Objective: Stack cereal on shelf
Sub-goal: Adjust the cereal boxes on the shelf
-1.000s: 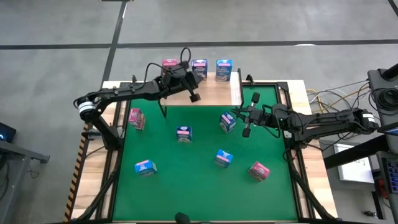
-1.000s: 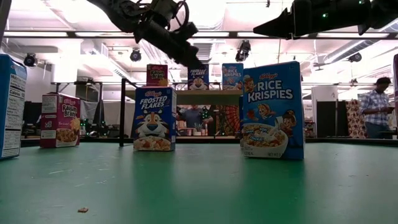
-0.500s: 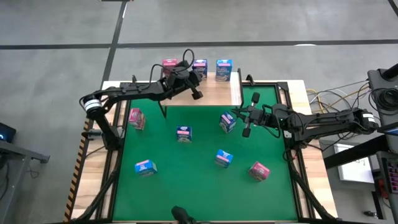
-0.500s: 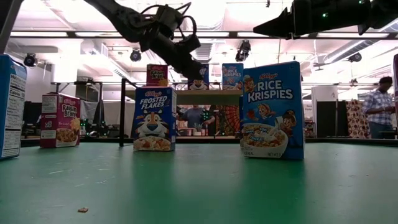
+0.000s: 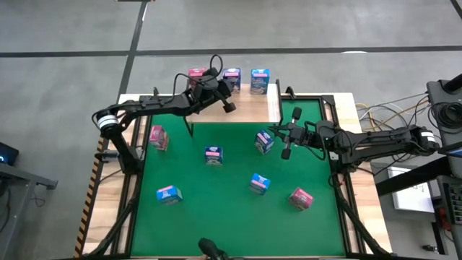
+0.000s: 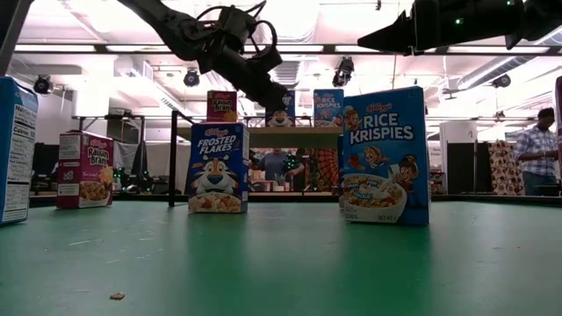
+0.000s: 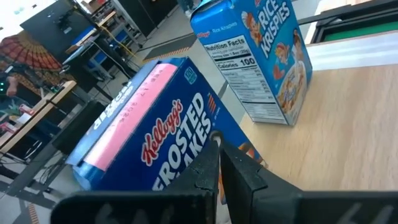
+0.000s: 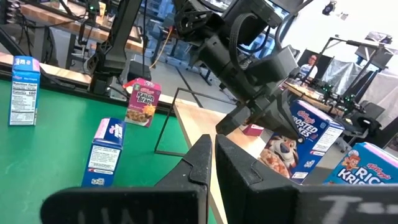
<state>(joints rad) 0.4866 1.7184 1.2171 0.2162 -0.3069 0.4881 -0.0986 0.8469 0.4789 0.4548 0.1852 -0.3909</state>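
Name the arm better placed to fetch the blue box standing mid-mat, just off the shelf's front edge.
Right, probably. The right gripper hovers beside that blue box, fingers shut. The left gripper is over the shelf, by the three boxes standing there, farther off.

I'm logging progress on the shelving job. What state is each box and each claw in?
Raisin Bran box: upright on the shelf.
Frosted Flakes box: upright on the shelf, close in front of the left claw.
Rice Krispies box: upright on the shelf.
Left claw: shut, empty.
Right claw: shut, empty, next to a blue box.
Green mat: six boxes on it, not yet shelved.
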